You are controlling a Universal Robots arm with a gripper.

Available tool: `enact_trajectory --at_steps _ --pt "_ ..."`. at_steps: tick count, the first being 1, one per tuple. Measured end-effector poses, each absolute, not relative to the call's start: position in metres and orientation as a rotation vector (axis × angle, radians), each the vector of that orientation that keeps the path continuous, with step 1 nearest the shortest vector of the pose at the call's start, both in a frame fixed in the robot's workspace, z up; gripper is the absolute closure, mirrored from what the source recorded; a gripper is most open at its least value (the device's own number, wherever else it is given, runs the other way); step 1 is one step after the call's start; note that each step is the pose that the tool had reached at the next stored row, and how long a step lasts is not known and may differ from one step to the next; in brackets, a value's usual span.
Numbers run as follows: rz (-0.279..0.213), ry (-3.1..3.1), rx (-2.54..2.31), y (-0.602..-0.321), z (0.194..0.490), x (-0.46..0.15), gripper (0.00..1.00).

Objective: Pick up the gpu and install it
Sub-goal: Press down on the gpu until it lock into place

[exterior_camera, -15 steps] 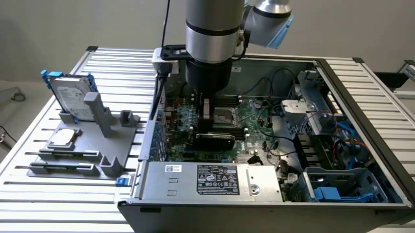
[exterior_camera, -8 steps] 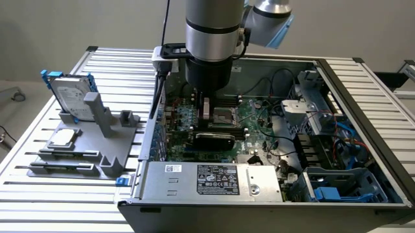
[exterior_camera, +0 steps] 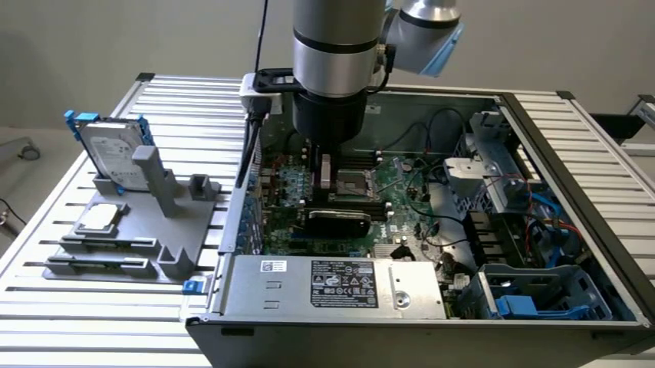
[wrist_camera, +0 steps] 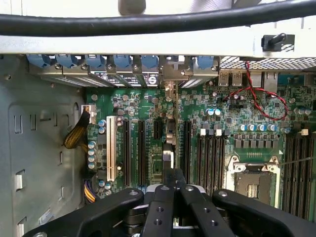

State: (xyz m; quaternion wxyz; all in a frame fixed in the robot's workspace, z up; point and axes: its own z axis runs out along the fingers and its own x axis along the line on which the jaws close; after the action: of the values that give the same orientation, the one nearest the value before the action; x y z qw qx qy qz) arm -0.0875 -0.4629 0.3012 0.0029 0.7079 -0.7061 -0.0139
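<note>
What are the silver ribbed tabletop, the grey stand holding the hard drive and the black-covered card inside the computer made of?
The silver ribbed tabletop looks like aluminium: pale, matt metal in slotted strips. The grey stand is probably plastic: dull, one even colour. The black-covered gpu card seems to have a plastic shroud, smooth with a slight sheen.

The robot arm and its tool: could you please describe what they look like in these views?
The arm is a thick silver-grey cylinder with a dark band, a pale blue joint cap and a black lower section. A thick black cable passes in front of the wrist camera. The tool has black linkage fingers dotted with round pivot holes.
</note>
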Motion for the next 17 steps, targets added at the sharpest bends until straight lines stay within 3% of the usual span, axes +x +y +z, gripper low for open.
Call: enact_trajectory --at_steps 17 --pt "-0.034 -2.216 2.227 -0.456 0.286 -0.094 0.89"
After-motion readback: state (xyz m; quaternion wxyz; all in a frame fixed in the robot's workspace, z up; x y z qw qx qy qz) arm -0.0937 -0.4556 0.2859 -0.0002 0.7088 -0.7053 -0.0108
